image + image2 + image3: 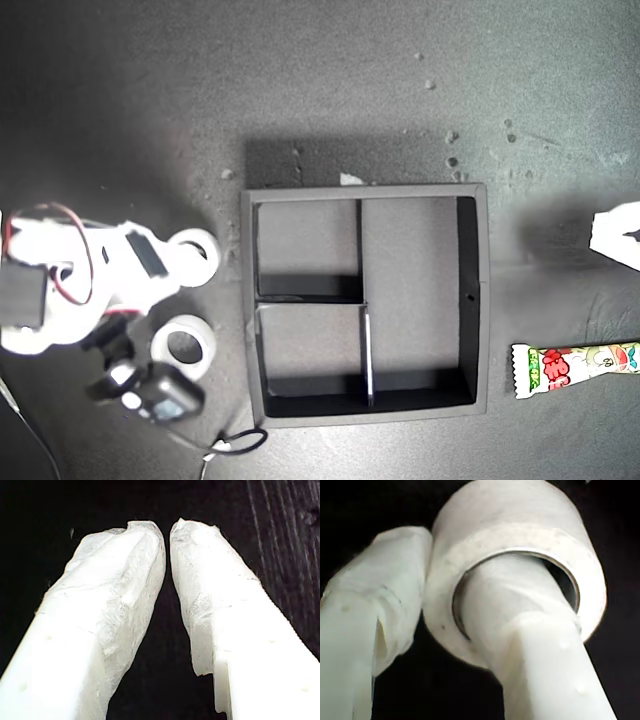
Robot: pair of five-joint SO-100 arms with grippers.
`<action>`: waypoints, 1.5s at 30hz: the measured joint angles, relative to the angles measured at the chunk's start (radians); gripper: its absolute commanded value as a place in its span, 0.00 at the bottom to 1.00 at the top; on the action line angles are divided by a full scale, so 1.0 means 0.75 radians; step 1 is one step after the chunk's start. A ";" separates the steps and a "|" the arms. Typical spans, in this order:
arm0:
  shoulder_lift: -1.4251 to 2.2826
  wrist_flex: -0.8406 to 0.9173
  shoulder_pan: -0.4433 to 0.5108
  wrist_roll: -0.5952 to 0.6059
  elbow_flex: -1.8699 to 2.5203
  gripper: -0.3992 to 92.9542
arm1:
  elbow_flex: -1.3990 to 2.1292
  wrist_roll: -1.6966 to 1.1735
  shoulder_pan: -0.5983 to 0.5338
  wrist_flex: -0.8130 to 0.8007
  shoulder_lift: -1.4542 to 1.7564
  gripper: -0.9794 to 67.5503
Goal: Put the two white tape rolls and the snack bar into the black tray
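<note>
My second hand (427,587) grips a white tape roll (520,535), one finger through its hole; my first hand (167,530) is nearly closed, empty.

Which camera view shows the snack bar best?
The exterior view: the snack bar lies on the table at that view's right edge, beside the black tray, partly cut off. Neither wrist view shows it.

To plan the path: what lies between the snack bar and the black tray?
Nothing: in the exterior view, bare table separates snack bar and black tray.
</note>
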 measured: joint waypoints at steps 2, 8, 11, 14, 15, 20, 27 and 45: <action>0.037 0.022 -0.006 -0.018 0.000 0.01 | 0.000 0.092 0.006 -0.022 0.000 0.01; 0.112 0.088 -0.006 -0.018 0.016 0.03 | 0.000 0.155 0.006 -0.043 0.000 0.01; 0.115 0.088 0.000 -0.018 0.018 0.01 | 0.000 0.155 -0.008 -0.100 0.000 0.01; 0.070 0.059 -0.002 -0.014 0.018 0.01 | 0.000 0.155 -0.018 -0.188 0.000 0.01; 0.055 0.057 -0.002 -0.014 0.018 0.01 | 0.000 0.155 -0.016 -0.237 0.000 0.01; 0.086 0.139 -0.002 -0.008 -0.039 0.01 | -0.051 0.155 -0.029 -0.522 0.000 0.02; 0.200 0.342 0.000 0.063 -0.233 0.01 | -0.235 0.155 -0.295 -0.710 -0.008 0.18; -0.454 0.759 0.082 0.139 -1.428 0.01 | -1.215 0.155 -0.452 -0.337 -1.213 0.23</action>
